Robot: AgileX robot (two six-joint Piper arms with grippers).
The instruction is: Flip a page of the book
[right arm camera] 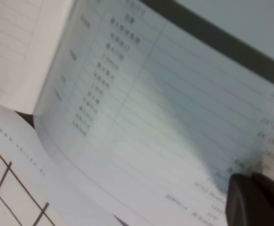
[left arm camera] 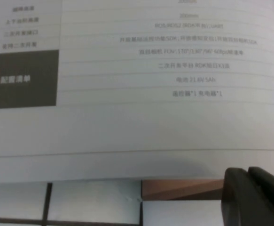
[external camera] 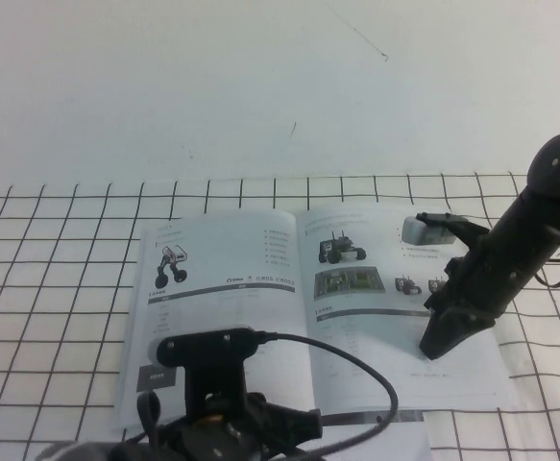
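The book (external camera: 260, 288) lies open on the gridded cloth. Its left leaf shows a white rover (external camera: 172, 266) and a dark square (external camera: 156, 376). The right-hand page (external camera: 376, 327) shows a dark masted rover (external camera: 339, 248) over a table. My right gripper (external camera: 436, 348) is shut, with its tips pressed on the lower part of this page. In the right wrist view the fingertips (right arm camera: 256, 200) rest on the printed table and the page (right arm camera: 141, 117) bows up over the sheet below. My left gripper (external camera: 212, 389) is shut and empty at the book's near edge; its fingers (left arm camera: 256, 195) hover beside the left leaf (left arm camera: 127, 132).
The white cloth with black grid lines (external camera: 59, 288) covers the table around the book. A plain white wall (external camera: 260, 86) rises behind. A brown strip (left arm camera: 183, 188) shows under the book's near edge. The left arm's cable (external camera: 356, 370) loops over the lower pages.
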